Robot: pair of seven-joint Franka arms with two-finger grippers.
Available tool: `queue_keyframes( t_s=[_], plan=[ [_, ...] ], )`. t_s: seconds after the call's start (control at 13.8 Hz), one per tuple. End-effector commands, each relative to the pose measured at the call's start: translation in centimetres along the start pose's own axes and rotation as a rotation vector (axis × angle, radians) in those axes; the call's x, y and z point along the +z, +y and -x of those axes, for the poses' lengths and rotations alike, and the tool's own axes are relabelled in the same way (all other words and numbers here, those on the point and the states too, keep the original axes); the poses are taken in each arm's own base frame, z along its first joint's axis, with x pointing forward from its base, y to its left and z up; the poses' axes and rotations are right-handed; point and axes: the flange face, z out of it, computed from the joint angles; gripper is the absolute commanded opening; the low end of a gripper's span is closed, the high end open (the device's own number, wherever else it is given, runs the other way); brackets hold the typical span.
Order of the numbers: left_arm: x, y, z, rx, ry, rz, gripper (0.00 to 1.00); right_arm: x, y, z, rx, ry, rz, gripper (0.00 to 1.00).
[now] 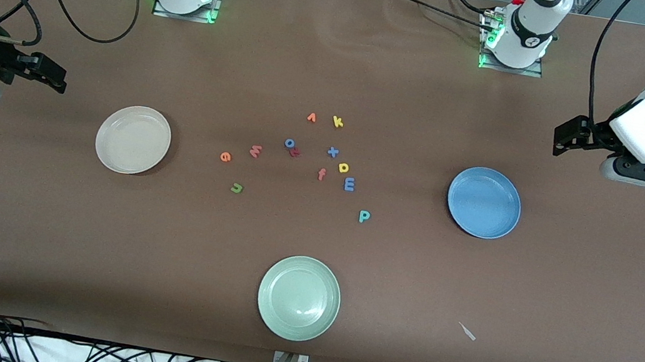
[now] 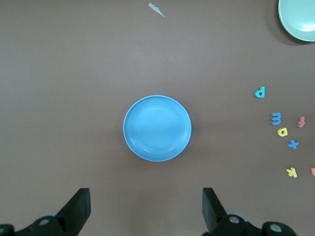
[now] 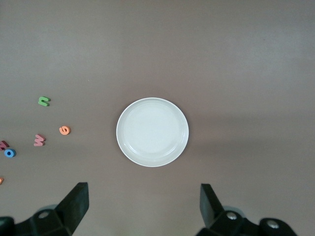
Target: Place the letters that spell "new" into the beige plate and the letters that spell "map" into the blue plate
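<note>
The beige plate [image 1: 133,139] [image 3: 152,132] lies toward the right arm's end and the blue plate [image 1: 483,202] [image 2: 157,128] toward the left arm's end, both bare. Between them lie the orange e [image 1: 225,156], pinkish w [image 1: 255,151] and green n [image 1: 236,188], then the yellow a [image 1: 343,167], blue m [image 1: 349,184] and teal p [image 1: 364,216]. My right gripper [image 1: 61,78] [image 3: 143,201] hangs open beside the beige plate, out toward the table's end. My left gripper [image 1: 560,140] [image 2: 146,206] hangs open likewise beside the blue plate. Neither holds anything.
A pale green plate [image 1: 298,297] sits nearest the front camera. Spare letters lie among the others: yellow k [image 1: 338,122], blue x [image 1: 333,152], blue o [image 1: 289,143] touching a dark red letter [image 1: 295,152], orange-red f [image 1: 321,174]. A small white scrap [image 1: 467,331] lies nearer the camera than the blue plate.
</note>
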Motion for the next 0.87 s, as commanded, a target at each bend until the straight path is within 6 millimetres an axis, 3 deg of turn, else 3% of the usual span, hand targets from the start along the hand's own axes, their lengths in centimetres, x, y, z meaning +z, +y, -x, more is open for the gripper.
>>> queue_keyframes(
  t_s=[0.0,0.44,0.8],
  plan=[
    [0.0,-0.2,1.0,0.011,0.016,-0.019,1.00,0.0,0.3,0.3,-0.005,-0.003,-0.001,1.00],
    [0.6,0.1,3.2,0.014,0.013,-0.031,1.00,0.0,0.6,0.3,-0.001,-0.004,-0.001,1.00],
    [0.8,-0.1,3.1,0.012,0.025,-0.030,1.00,0.0,0.6,0.3,-0.001,-0.004,-0.001,1.00]
  ],
)
